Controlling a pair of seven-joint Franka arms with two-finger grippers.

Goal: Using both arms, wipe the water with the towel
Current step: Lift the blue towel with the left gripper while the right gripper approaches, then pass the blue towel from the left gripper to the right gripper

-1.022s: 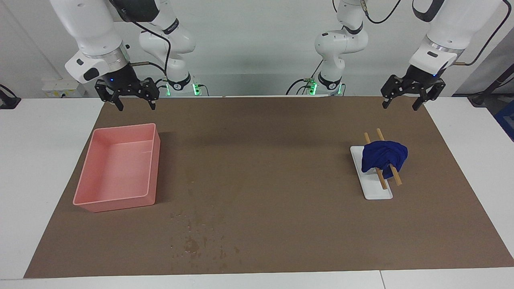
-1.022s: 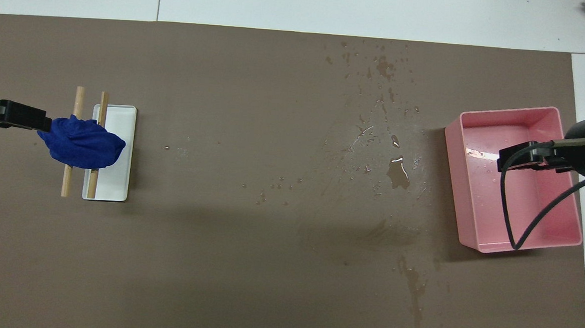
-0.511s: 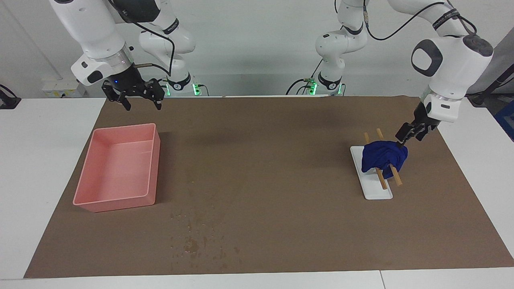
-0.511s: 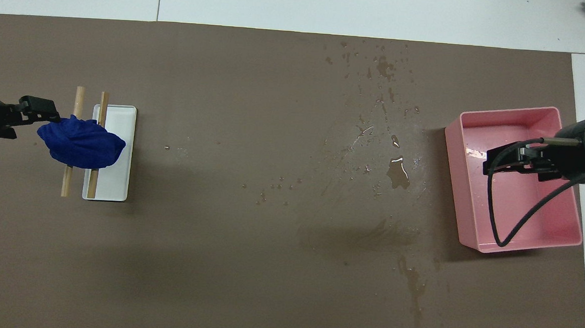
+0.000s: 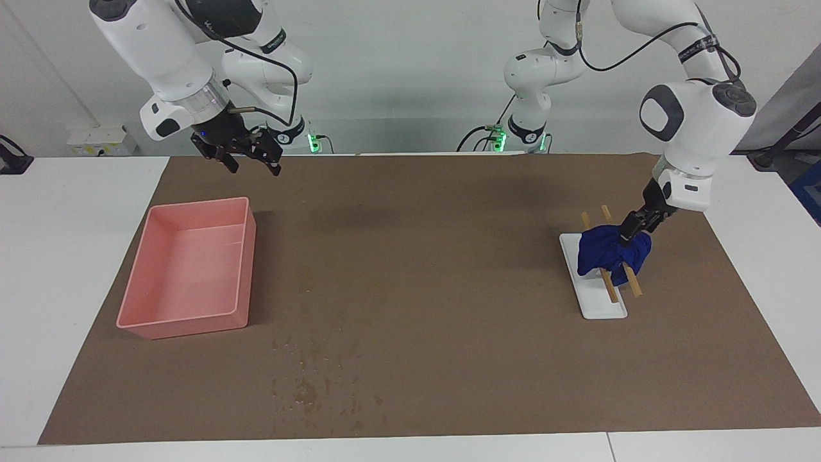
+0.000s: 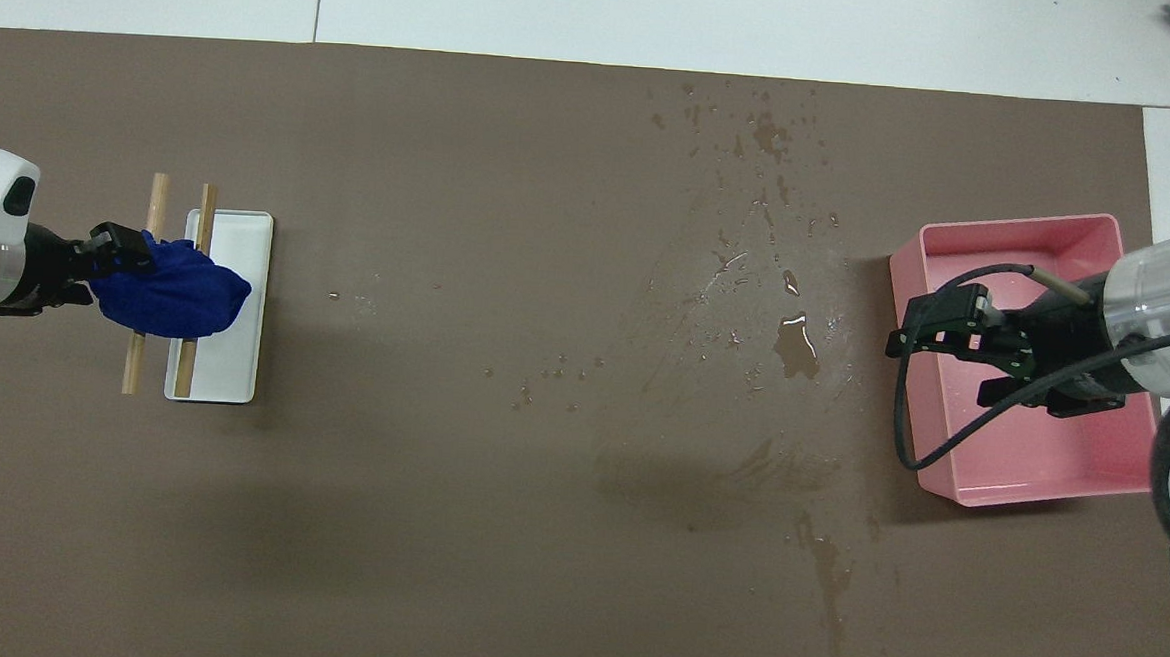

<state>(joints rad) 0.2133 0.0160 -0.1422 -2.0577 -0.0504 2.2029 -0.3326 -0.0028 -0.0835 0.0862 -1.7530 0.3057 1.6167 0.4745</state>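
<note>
Brown mat [image 5: 449,276] covering most of a white table [image 5: 77,256], with a broad bare stretch of mat between the two arms. Pink tub [image 5: 186,269] toward the right arm's end, its walls upright and its inside partly covered in the overhead view by the arm above it. Water [image 6: 794,345] spread over the mat beside the tub as one small puddle, streaks and scattered drops (more drops lie farther from the robots, near the mat's edge). White tray [image 5: 593,289] toward the left arm's end, with two wooden rods [image 5: 632,282] held up above it, along its length. Dark blue towel [image 5: 609,253] bunched in a crumpled heap on the rods, over the tray. Left gripper [image 5: 627,230] down at the towel's edge, its fingertips sunk in the cloth; whether they grasp it cannot be told. Right gripper [image 5: 250,163] raised over the mat beside the tub, fingers spread apart, nothing held.
</note>
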